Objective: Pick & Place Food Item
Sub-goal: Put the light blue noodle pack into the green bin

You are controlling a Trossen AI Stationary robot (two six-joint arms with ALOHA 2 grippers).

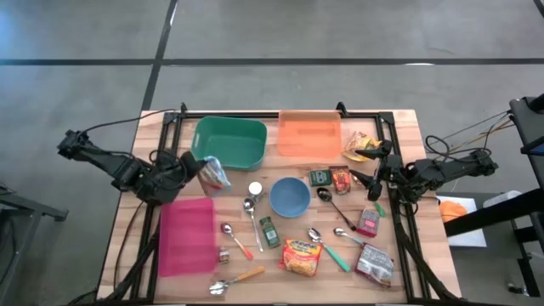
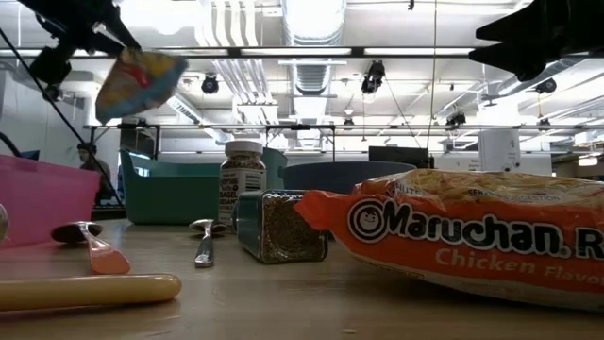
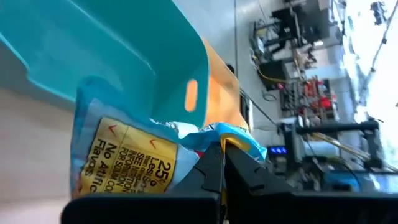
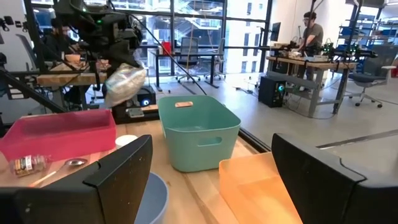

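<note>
Crinkly foil snack bag [image 1: 215, 175] – pinched by left fingers [image 3: 211, 171].

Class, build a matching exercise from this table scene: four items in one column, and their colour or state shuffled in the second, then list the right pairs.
Items
1. left gripper
2. right gripper
3. bowl
4. bin nearest the left arm

States
A. blue
B. open, holding nothing
C. pink
D. shut on the snack bag

Pairs: 1-D, 2-B, 3-A, 4-C
</note>
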